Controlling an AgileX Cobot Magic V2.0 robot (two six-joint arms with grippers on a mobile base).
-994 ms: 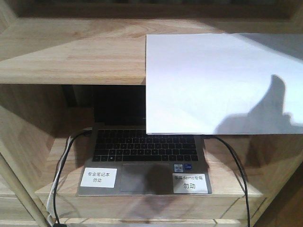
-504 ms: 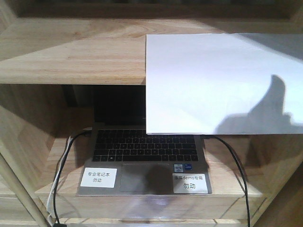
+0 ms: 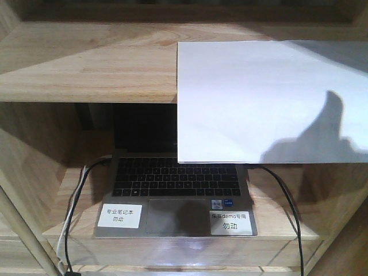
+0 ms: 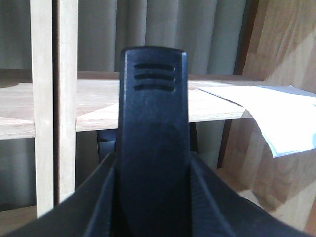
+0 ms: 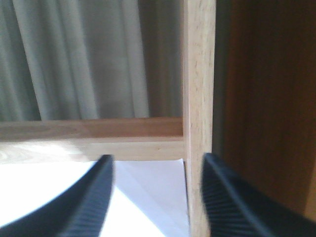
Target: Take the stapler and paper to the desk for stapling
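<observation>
Your right pincer (image 5: 158, 165) sat wide open over the paper (image 5: 143, 197), which lay on the shelf (image 3: 86, 63) with its front edge hanging over. Left pincer (image 4: 152, 163) was clamped on what looked like the stapler (image 4: 153, 98). I'd pinch that overhang, one finger above, one below, and steer clear of the post (image 5: 200, 74).

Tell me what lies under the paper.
The paper rests on the shelf and overhangs the laptop below. Anything else beneath it is hidden.
</observation>
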